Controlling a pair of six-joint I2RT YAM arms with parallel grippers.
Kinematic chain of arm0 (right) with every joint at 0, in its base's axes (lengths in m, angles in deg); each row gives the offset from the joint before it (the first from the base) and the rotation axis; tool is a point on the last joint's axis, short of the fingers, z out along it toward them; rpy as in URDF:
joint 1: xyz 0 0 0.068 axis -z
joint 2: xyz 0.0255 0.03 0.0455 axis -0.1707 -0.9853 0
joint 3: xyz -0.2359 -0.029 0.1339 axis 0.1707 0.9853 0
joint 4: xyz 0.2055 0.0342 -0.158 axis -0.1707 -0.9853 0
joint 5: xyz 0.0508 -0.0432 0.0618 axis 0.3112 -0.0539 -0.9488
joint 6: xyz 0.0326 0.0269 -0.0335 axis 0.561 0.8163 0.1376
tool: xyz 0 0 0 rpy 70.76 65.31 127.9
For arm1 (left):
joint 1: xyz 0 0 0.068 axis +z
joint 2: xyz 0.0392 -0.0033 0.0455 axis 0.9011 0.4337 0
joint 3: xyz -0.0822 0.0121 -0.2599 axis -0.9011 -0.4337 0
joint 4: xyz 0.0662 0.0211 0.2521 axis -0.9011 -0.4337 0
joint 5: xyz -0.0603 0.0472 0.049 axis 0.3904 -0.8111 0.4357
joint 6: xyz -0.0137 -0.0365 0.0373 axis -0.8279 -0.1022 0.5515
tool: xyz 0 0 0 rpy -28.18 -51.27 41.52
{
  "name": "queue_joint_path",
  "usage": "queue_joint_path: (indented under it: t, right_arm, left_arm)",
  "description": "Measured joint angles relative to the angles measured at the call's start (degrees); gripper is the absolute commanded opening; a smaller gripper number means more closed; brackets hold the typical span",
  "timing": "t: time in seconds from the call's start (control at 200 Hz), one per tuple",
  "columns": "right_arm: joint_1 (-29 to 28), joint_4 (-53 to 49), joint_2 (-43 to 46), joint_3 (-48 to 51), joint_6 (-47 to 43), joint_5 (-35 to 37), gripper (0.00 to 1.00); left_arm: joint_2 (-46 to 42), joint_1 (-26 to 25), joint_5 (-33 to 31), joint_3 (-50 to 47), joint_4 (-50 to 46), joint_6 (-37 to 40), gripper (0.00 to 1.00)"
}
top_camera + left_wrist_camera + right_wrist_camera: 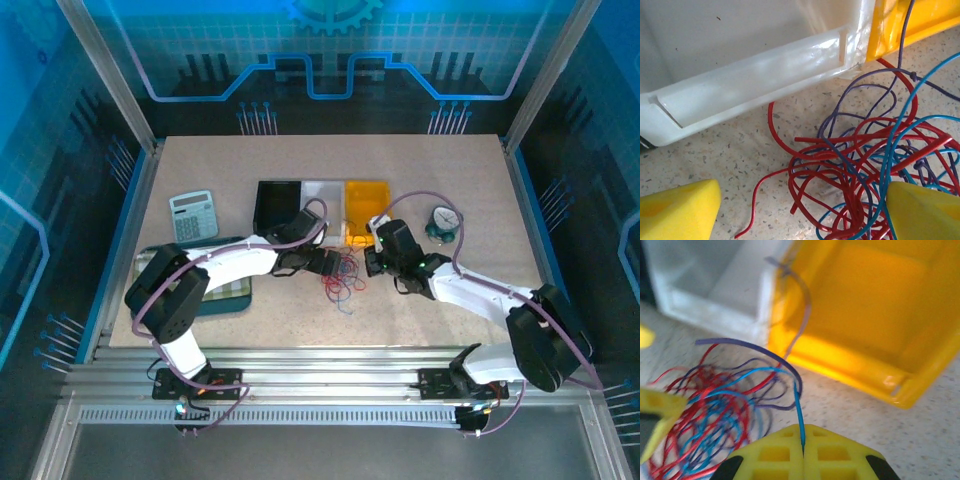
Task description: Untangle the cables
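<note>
We see the cables (340, 278) tangled on the table (450, 170), just near of the white bin (740, 90) and the yellow bin (865, 315). Our left gripper (800, 215) stands wide, much of the tangle between its fingers and some strands touching one of them. Our right gripper (803, 452), just right of the tangle, is pinched tight on a blue strand (799, 410) rising from it.

Overhead view: bright, even light from above on the pale desk (200, 165), with the blue-tinted surroundings darker and the shadows soft and faint. Left wrist view: well lit and sharp on the cables (865, 165), with white glare along the glossy rim of the white bin (755, 70). Right wrist view: bright but blurred throughout; the yellow bin (865, 315) glows, its edges smeared, and the cables look soft.
</note>
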Motion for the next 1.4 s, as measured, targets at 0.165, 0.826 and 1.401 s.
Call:
queue_joint_path:
  t: [0.165,0.826,1.401]
  right_arm:
    - [3.1,2.6,-2.3,-0.1,3.7,2.7,0.0]
    - [15.6,5.3,0.5,0.2,9.9,-1.3,0.0]
    - [38.3,3.3,5.9,2.4,15.3,-6.9,0.0]
  left_arm:
    - [1.5,-0.3,0.2,1.3,-0.4,0.3,0.87]
    - [6.4,-1.2,5.3,4.3,-0.3,3.0,0.79]
    - [5.8,-0.6,8.8,2.9,3.7,3.0,0.97]
